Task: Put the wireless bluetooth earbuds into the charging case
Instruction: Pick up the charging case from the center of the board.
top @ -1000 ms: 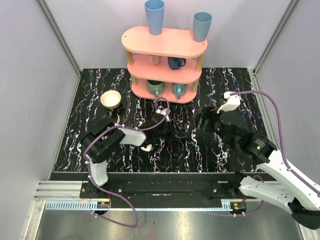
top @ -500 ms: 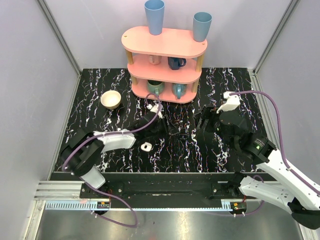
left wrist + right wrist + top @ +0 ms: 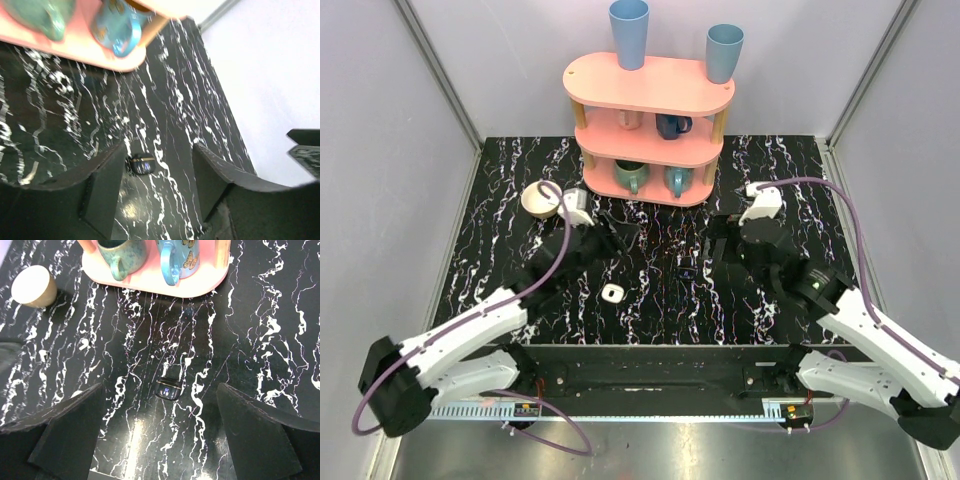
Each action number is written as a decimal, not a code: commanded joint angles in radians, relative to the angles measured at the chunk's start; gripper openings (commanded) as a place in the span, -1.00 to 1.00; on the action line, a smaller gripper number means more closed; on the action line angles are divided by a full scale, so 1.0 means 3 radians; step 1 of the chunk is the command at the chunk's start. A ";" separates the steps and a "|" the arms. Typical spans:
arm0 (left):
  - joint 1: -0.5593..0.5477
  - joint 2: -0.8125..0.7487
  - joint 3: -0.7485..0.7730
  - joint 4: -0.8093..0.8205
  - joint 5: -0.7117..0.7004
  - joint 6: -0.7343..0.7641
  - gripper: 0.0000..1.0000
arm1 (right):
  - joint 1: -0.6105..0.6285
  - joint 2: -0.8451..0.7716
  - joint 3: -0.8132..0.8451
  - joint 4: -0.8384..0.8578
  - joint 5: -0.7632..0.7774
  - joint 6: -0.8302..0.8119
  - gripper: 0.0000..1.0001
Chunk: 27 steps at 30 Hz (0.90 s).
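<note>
1. The left gripper (image 3: 159, 150) is seen with its jaws parted to a middling gap, and nothing is held between them.
2. The right gripper (image 3: 159, 402) is spread wide, and nothing is gripped there either.
3. The charging case, a small dark item (image 3: 168, 388) with a bluish glint, is framed between the fingers in both wrist views. It lies on the table beyond the fingertips, and no contact with either gripper is seen.
4. A white item (image 3: 613, 292) is found lying flat on the black marbled table (image 3: 770, 170), a little left of centre and towards the near edge. It is placed nearer than the left gripper and to the near left of the charging case, apart from both.
5. The white item's dark centre spot is turned upward. Its outline is close to square, so a long axis cannot be told from the overhead view.
6. A cream bowl (image 3: 542, 198) is set at the far left of the table.
7. A pink shelf (image 3: 650, 85) is placed at the far side, with mugs (image 3: 630, 176) on its tiers and two blue cups (image 3: 629, 32) on top.
</note>
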 commanded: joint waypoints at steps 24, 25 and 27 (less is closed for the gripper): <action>0.0029 -0.1814 0.0044 -0.1642 -0.1743 0.1354 0.98 | -0.0020 0.1260 0.0246 0.0818 -0.1211 -0.1842 0.99; 0.0029 -0.1809 0.0054 -0.1713 -0.1778 0.1364 0.98 | -0.0020 0.1280 0.0216 0.0828 -0.1272 -0.1853 1.00; 0.0034 -0.1783 0.0099 -0.1785 -0.1891 0.1364 0.98 | -0.0026 0.1357 0.0205 0.0838 -0.1481 -0.1817 1.00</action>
